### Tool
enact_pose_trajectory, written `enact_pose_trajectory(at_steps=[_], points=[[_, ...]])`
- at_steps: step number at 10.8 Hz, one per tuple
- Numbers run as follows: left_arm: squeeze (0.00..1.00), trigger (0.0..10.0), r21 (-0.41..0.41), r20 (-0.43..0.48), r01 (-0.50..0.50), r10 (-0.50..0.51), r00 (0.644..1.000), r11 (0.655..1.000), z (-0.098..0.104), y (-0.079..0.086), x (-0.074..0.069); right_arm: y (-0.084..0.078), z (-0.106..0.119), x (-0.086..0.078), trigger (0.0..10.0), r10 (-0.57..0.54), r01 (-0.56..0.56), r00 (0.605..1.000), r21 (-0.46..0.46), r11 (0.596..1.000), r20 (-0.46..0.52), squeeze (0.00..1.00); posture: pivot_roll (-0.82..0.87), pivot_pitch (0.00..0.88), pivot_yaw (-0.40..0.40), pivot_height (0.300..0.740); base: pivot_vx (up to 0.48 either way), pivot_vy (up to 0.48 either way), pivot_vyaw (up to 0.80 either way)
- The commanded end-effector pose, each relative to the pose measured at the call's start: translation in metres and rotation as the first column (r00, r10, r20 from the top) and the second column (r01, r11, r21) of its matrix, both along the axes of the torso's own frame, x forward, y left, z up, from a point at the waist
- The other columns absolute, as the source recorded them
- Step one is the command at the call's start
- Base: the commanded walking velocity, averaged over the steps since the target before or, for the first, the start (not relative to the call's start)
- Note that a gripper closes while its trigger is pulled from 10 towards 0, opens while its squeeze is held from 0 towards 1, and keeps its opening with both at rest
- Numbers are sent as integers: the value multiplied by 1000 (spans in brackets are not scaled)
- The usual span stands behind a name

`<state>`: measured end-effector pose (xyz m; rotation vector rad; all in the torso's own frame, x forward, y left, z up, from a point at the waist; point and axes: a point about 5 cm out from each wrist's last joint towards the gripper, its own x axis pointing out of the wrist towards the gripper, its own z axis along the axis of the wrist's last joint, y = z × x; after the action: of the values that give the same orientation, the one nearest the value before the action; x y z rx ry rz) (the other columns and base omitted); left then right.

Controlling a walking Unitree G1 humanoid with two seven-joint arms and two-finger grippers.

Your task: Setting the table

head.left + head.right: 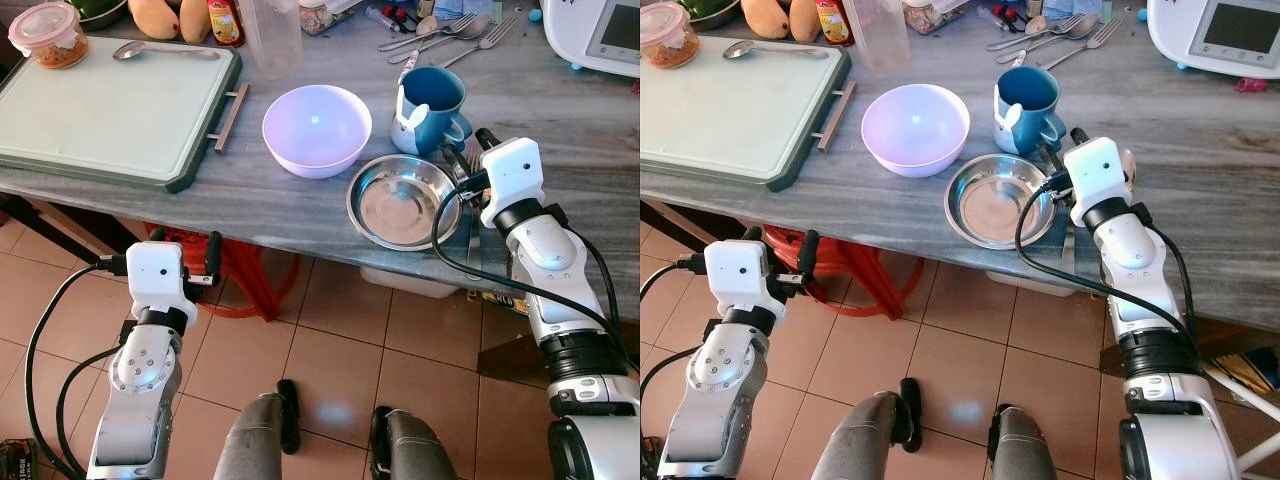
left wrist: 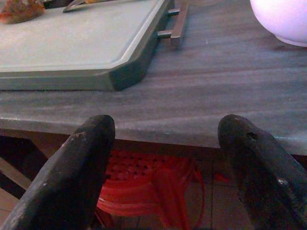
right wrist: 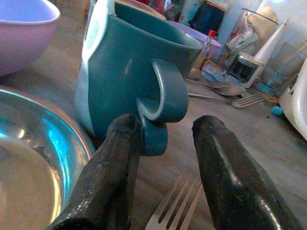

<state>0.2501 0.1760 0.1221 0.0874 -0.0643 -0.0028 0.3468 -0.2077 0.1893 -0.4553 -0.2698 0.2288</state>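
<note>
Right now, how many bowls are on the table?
2. A lavender bowl sits mid-table beside the cutting board; a steel bowl sits at the near edge, below the blue mug. Clutter behind may hide more.

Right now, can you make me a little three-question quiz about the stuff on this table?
1. True or false: the right gripper is closed tight on the blue mug.
2. Which sits nearest the mug's handle? A) the purple bowl B) the right gripper C) the cutting board
3. Fill in: the left gripper hangs open below the table's ____.

Key: 1 false, its fingers are apart around the handle's lower end. 2 B. 3 edge.
</note>
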Motion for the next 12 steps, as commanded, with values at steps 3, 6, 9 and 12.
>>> enact_pose_trajectory(at_steps=[3, 6, 9, 12], points=[[0, 10000, 2, -23, -11, 11, 1000, 1000, -5, 3, -2, 3, 3, 0, 10000, 9, -9, 1000, 2, 1000, 20, 0, 37, 254, 77, 740, 0, 0, 0], [0, 10000, 2, -23, -11, 11, 1000, 1000, -5, 3, -2, 3, 3, 0, 10000, 9, -9, 1000, 2, 1000, 20, 0, 37, 254, 77, 740, 0, 0, 0], [0, 10000, -53, 33, -41, 43, 999, 998, -4, -10, 19, 47, 23, -43, 10000, -59, 16, 968, 176, 984, 245, 0, -18, 124, 27, 740, 0, 0, 0], [0, 10000, -61, 29, -38, 40, 999, 997, -5, -12, 16, 58, 13, -60, 10000, -26, -17, 979, 208, 978, 203, 0, -20, 125, 29, 740, 0, 0, 0]])
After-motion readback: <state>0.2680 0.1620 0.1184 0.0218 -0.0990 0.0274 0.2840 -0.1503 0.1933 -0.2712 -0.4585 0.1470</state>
